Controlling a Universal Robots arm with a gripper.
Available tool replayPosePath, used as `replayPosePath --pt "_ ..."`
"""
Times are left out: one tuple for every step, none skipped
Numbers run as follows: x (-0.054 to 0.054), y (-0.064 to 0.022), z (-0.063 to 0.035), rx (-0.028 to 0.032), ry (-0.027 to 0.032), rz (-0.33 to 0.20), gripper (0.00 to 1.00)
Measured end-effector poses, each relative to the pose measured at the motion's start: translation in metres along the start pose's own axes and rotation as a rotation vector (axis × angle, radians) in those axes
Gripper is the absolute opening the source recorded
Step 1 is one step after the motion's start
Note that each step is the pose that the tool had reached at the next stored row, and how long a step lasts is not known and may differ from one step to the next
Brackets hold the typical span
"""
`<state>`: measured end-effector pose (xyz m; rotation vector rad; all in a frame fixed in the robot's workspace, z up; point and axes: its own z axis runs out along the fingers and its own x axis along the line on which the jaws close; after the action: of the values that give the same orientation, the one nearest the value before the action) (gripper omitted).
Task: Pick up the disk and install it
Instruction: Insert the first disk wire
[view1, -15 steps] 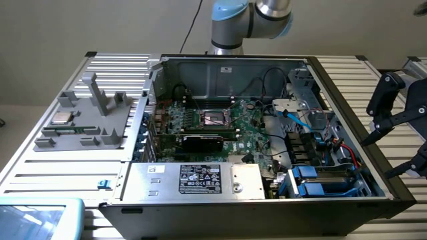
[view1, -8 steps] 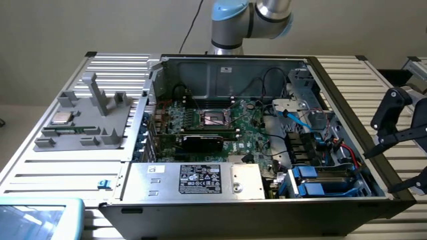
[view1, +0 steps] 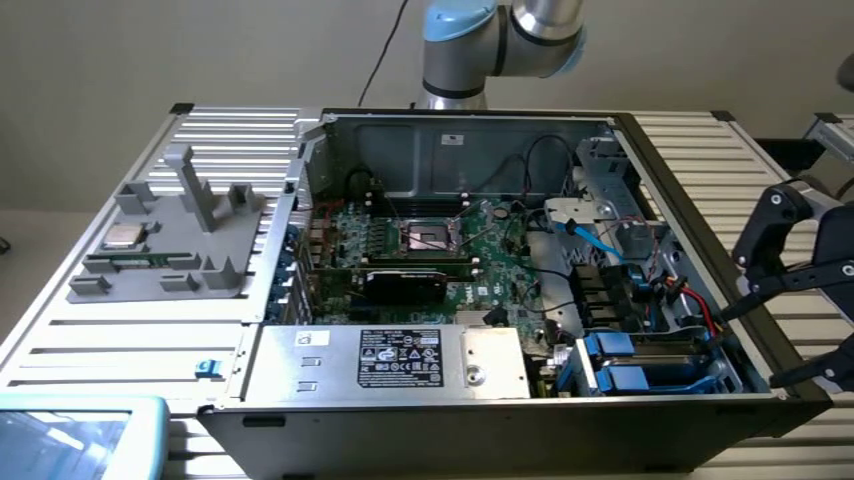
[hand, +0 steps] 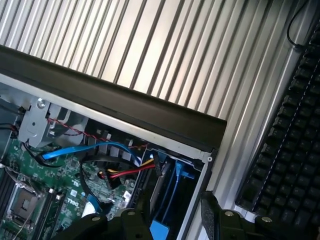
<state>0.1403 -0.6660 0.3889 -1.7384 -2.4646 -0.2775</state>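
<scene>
An open computer case (view1: 694, 200) lies on a ribbed metal table. Two blue carrier frames (view1: 627, 378) sit one behind the other in the drive bay at the case's near corner, on the exterior view's right. I take one for the disk, though its grey face is hidden. The wrist view has the blue carrier (hand: 160, 231) just below the case wall (hand: 125, 100). My gripper (view1: 750, 348) hovers over the case's edge on the exterior view's right, beside that bay. Its black fingers (hand: 212, 217) are apart, and the gripper (hand: 172, 212) is open with nothing in it.
A silver box with a black label (view1: 387, 360) fills the case's near side, with the motherboard (view1: 427, 240) behind it. Red and blue cables (hand: 120, 172) cross near the bay. A grey fixture (view1: 174, 240) stands on the exterior view's left. A black keyboard (hand: 290, 150) lies beyond the case.
</scene>
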Motion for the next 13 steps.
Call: replayPosePath --pt "-0.0001 0.0000 0.0004 -0.0019 0.0037 -0.006 0.53" --pt "-0.0004 -0.0001 0.0012 -0.0040 0.0065 -0.009 0.53" --pt "-0.0004 -0.0002 0.0012 -0.0042 0.0066 -0.009 0.53" --pt "-0.0004 -0.0001 0.0012 -0.0042 0.0065 -0.009 0.53" --pt "-0.0004 -0.0002 0.0012 -0.0043 0.0066 -0.009 0.53" --pt "-0.0004 -0.0002 0.0011 -0.0044 0.0070 -0.009 0.53" --pt "-0.0005 -0.0002 0.0012 -0.0060 0.0114 -0.009 0.53" --pt "-0.0006 -0.0003 0.0018 -0.0090 0.0193 -0.009 0.53" --pt "-0.0007 -0.0003 0.0025 -0.0118 0.0264 -0.009 0.53" --pt "-0.0008 -0.0004 0.0031 -0.0144 0.0327 -0.009 0.53" --pt "-0.0010 -0.0004 0.0040 -0.0162 0.0371 -0.009 0.51" --pt "-0.0013 -0.0006 0.0047 -0.0174 0.0399 -0.009 0.51" --pt "-0.0017 -0.0007 0.0057 -0.0187 0.0420 -0.009 0.51"
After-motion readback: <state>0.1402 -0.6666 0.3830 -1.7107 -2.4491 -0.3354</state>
